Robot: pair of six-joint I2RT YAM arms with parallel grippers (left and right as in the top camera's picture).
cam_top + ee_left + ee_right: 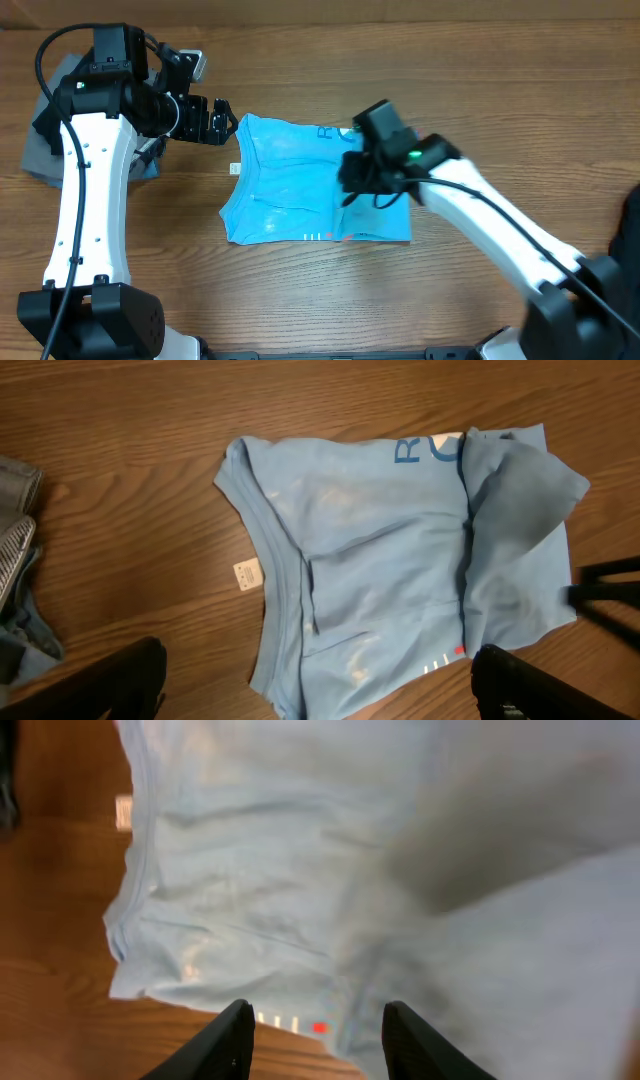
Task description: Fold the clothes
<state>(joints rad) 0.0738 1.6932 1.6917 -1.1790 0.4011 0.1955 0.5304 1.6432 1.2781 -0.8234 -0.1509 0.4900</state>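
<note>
Light blue short-sleeved cotton T-shirt [280,190] lies spread on the brown wood-grain table [430,60], roughly between the two arms. Its neckline faces the left arm. A small white tag [234,168] sticks out just beside the collar. Darker blue printed letters [430,450] run along the shirt's far edge, and short white bars with a red mark [445,658] sit at its near edge. The shirt's right-hand part is folded over onto the body as a rumpled flap [520,510].

The left gripper [215,122] hovers just off the shirt's collar corner, clear of the cloth. In the left wrist view its black fingers [110,680] stand spread wide with nothing between them.

The right gripper [362,182] is over the shirt's right half, above the folded flap. From the right wrist camera its two black fingertips [235,1040] are parted by a moderate gap and clamp nothing; the blue fabric [250,890] shows beyond them, though that view is blurred.

A grey striped garment [15,540] lies bunched well to the left of the shirt, partly under the left arm [85,200].
</note>
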